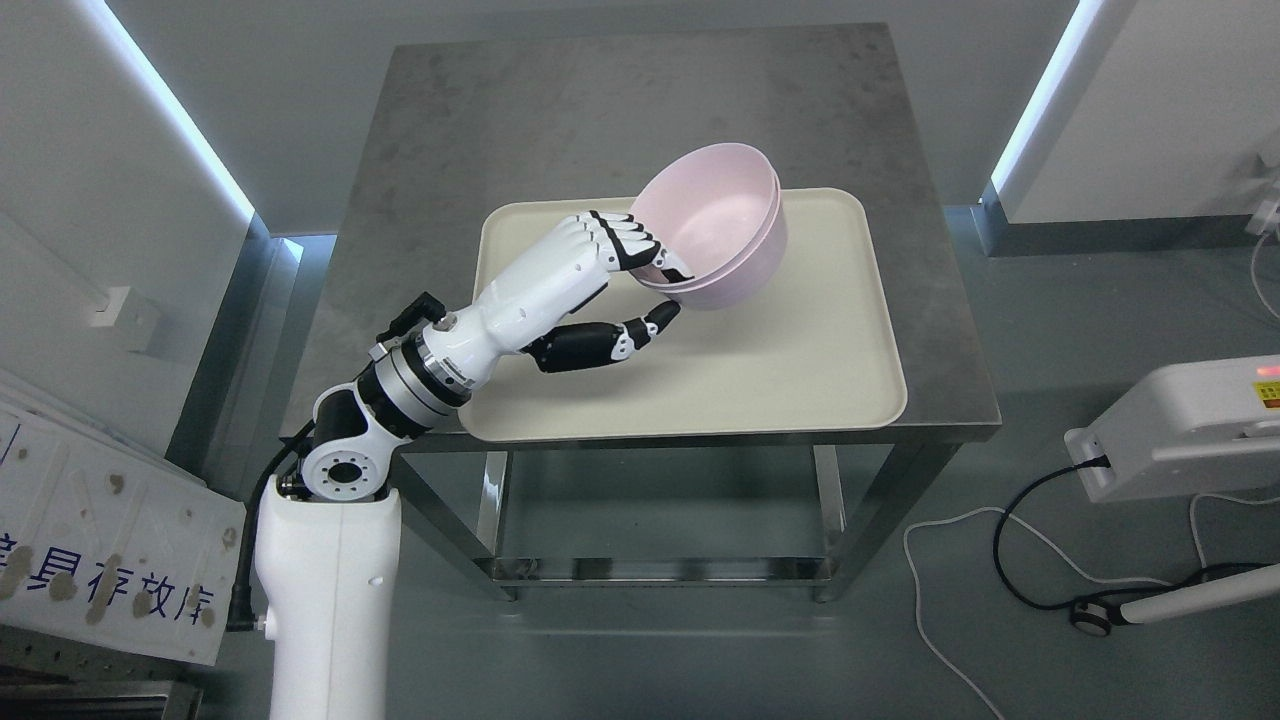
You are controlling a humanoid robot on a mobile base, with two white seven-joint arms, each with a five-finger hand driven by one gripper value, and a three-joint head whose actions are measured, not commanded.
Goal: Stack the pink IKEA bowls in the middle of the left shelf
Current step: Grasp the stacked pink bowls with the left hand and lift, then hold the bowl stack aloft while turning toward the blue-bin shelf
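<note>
Left hand [610, 290] pinches tilted pink bowls' [715, 225] rim.

Steel table [640, 110] seen from above, tabletop dull grey, mottled; lower rail [655, 570] visible between legs. Floor [700, 660] grey-green, smooth. Walls [60, 150] pale grey both sides; bright light strips [165, 110] and [1040, 95] run diagonally along wall edges. White panel [110, 530] with blue characters leaned at lower left. White device [1180, 430] at right edge, small red light on top. Black cable [1020, 570] and white cable [930, 620] looped on floor at right.
</note>
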